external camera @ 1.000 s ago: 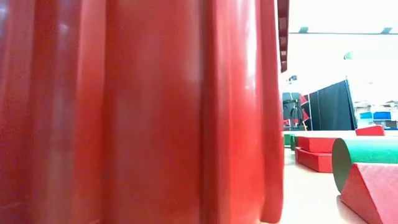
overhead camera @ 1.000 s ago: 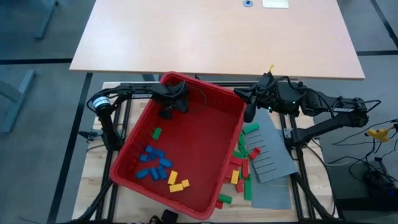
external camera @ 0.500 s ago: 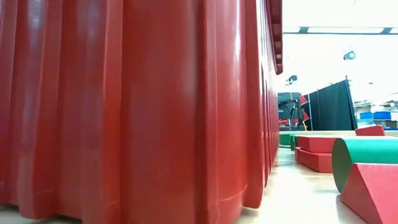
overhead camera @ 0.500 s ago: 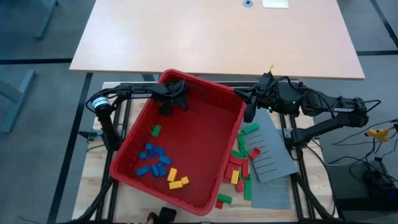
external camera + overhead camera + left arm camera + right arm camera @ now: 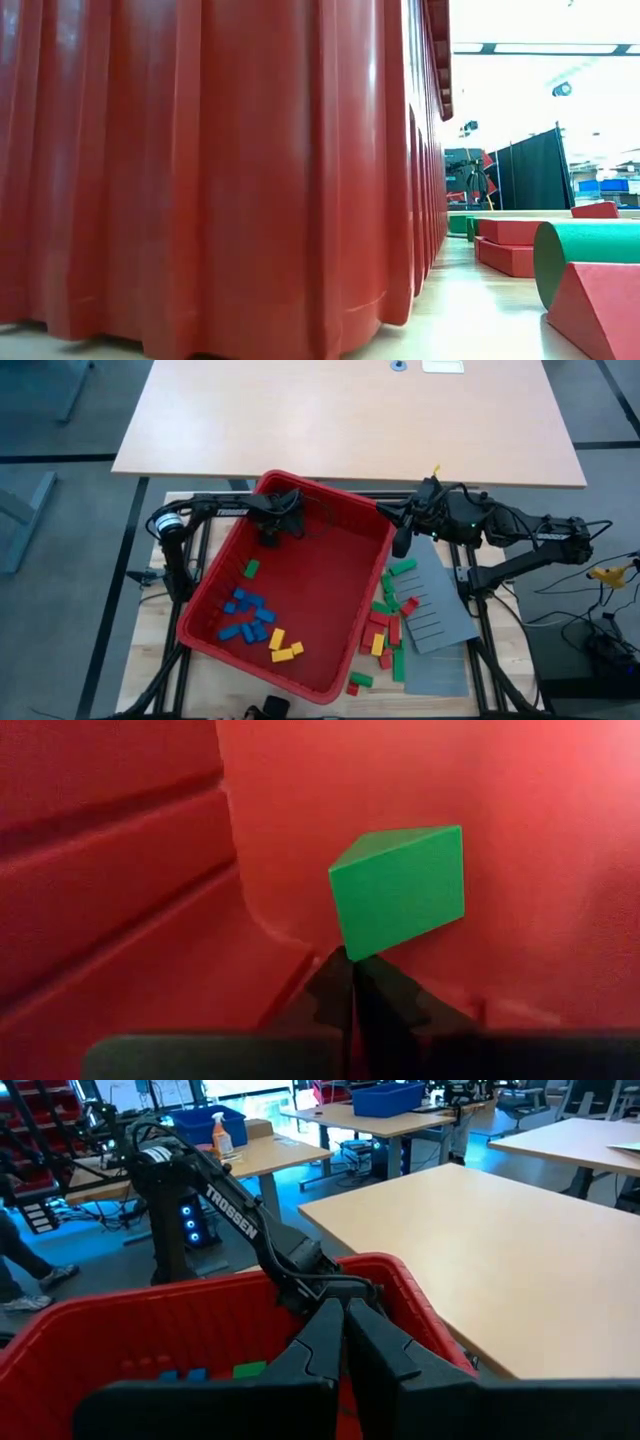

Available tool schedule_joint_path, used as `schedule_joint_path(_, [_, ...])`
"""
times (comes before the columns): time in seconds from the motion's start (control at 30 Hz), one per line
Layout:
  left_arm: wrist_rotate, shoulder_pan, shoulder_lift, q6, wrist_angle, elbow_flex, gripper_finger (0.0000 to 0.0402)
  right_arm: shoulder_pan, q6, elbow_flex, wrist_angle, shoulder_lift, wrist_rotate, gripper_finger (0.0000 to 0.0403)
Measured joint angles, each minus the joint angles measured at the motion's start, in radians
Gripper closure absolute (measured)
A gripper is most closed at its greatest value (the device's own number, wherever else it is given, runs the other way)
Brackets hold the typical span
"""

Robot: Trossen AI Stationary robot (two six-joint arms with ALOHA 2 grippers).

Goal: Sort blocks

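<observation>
Hovering inside red bin [image 5: 215,595] far corner, left claw [image 5: 352,982] closed, empty, near green block [image 5: 400,890]; right claw [image 5: 400,543] closed, empty, beside bin.

Red bin [image 5: 330,565], grey slotted panel [image 5: 440,610]

Red bin [image 5: 330,600] holds blue blocks [image 5: 248,618], yellow blocks [image 5: 283,650], 1 green block [image 5: 251,570].

The red bin [image 5: 300,600] has swung and slid toward the left pincer [image 5: 270,532], which has drawn back slightly with it; the bin's wall now fills less of the low view
</observation>
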Motion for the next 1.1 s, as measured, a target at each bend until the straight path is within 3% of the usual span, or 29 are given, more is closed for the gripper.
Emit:
schedule_joint_path(0.13, [0.093, -0.003, -0.009, -0.012, 0.035, 0.001, 0.0402, 0.000, 0.000, 0.001, -0.001, 0.000, 0.000, 0.0403])
schedule_joint_path(0.37, [0.397, -0.008, -0.073, -0.018, 0.074, 0.000, 0.0402, 0.000, -0.002, 0.001, -0.003, 0.000, 0.000, 0.0403])
schedule_joint_path(0.63, [0.399, -0.018, -0.135, 0.003, 0.077, 0.000, 0.0402, 0.000, -0.004, 0.001, -0.004, 0.000, 0.000, 0.0403])
schedule_joint_path(0.93, [0.392, -0.063, -0.219, 0.230, 0.071, 0.000, 0.0400, 0.000, -0.010, 0.001, -0.003, 0.000, 0.000, 0.0403])
schedule_joint_path(1.1, [0.392, -0.077, -0.229, 0.263, 0.067, 0.000, 0.0346, 0.000, -0.010, 0.001, -0.003, 0.000, 0.001, 0.0403])
